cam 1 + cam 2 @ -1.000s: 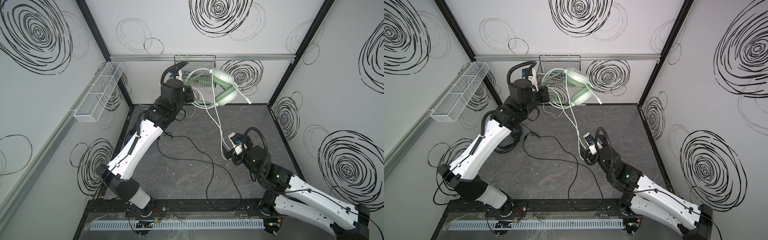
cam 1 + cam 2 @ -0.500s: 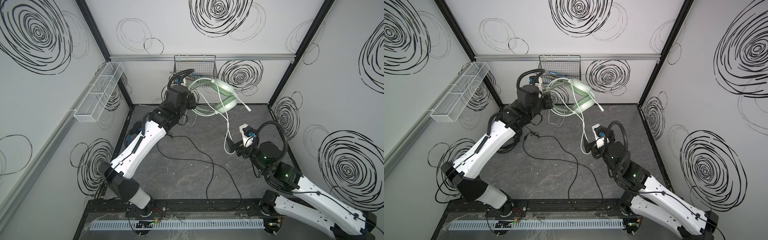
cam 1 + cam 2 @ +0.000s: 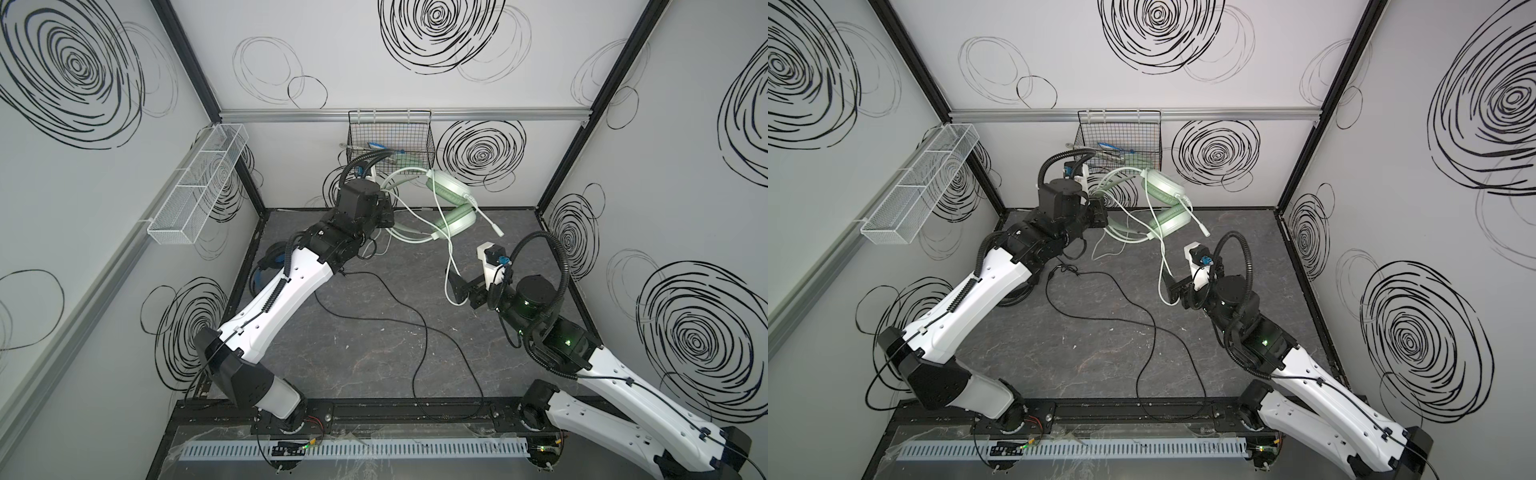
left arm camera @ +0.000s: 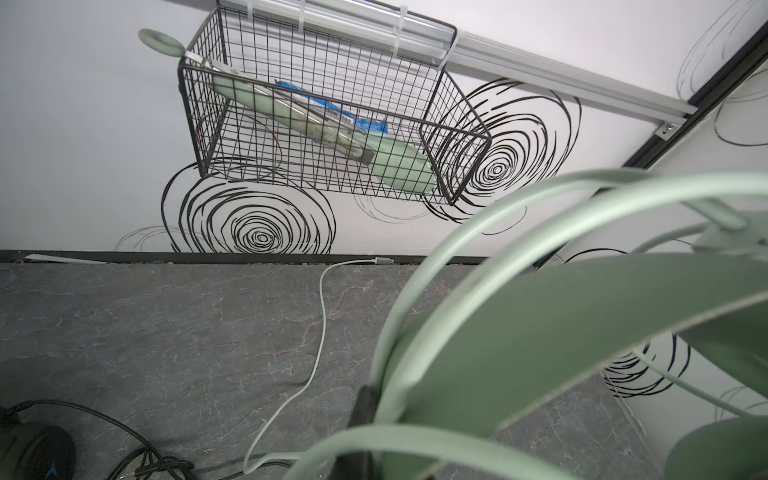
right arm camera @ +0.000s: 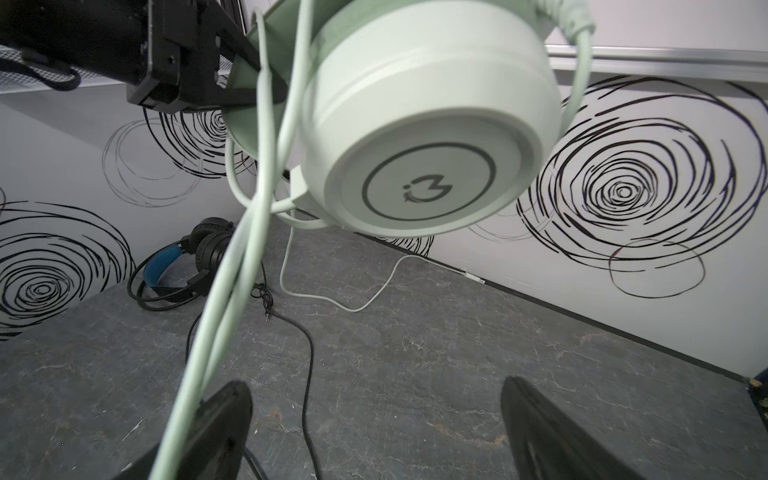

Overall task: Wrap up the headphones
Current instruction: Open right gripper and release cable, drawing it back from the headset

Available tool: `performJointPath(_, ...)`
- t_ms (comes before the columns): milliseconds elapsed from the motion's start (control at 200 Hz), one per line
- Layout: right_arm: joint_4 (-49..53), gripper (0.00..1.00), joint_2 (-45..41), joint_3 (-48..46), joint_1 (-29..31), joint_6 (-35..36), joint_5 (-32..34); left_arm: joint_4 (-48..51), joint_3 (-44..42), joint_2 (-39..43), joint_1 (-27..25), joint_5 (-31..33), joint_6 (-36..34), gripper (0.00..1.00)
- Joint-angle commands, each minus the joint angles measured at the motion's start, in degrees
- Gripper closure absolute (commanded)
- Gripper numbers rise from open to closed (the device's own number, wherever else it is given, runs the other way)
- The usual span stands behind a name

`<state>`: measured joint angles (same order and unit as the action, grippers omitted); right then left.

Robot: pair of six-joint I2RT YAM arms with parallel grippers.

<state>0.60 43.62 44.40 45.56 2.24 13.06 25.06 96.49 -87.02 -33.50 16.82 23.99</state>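
The only mark we can read is on the mint headset (image 5: pixel 428 137): the right wrist view shows a dark ring on the flat of one earcup with a small glyph inside it, something like "i3", and no words. A blue packet (image 4: pixel 332 110) in the wire basket (image 4: pixel 453 166) carries print too small for us to read.

The left gripper (image 3: pixel 386 211) is clamped on the mint headset by its headband and holds it in the air over the back edge of the worktop (image 3: pixel 374 353), below the basket. The right gripper (image 5: pixel 386 436) has its jaws wide apart and grips nothing; the white cord (image 5: pixel 239 266) hangs past one of its fingers (image 5: pixel 220 432).

Only the right wrist view shows the black headset (image 5: pixel 195 257) whole, blue-padded, lying at the back left corner of the worktop; in both top views the left arm hides most of it. The top views alone show the black cord (image 3: pixel 424 332) trailing to the front edge. The left wrist view shows the white cord's plug (image 4: pixel 382 261) at the back edge.
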Motion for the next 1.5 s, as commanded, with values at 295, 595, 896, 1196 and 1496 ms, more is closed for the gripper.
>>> performJointPath(295, -0.79, 0.03, -6.53, 2.1, -1.01, 4.18, -13.26, -8.61, -2.01, 3.59, 0.62, 0.67, 1.85, 1.0)
performJointPath(595, -3.15, 0.03, -2.32, 4.66, -1.44, 3.13, -18.59, -8.93, -5.04, 4.93, -0.33, 1.98, 2.47, 1.0)
performJointPath(896, -2.66, 0.03, -3.59, 6.74, 2.63, 11.69, -11.43, -8.17, -5.08, 3.97, -0.22, 0.87, 2.81, 1.0)
performJointPath(1196, 1.79, 0.03, -3.93, 8.55, 14.71, 23.03, 1.04, -8.16, -3.53, 2.65, 3.22, -1.39, 3.27, 1.0)
performJointPath(1496, -1.13, 0.03, -2.95, 12.71, 14.44, 7.1, 12.07, -7.48, -1.84, 3.12, 3.57, -1.88, 3.8, 1.0)
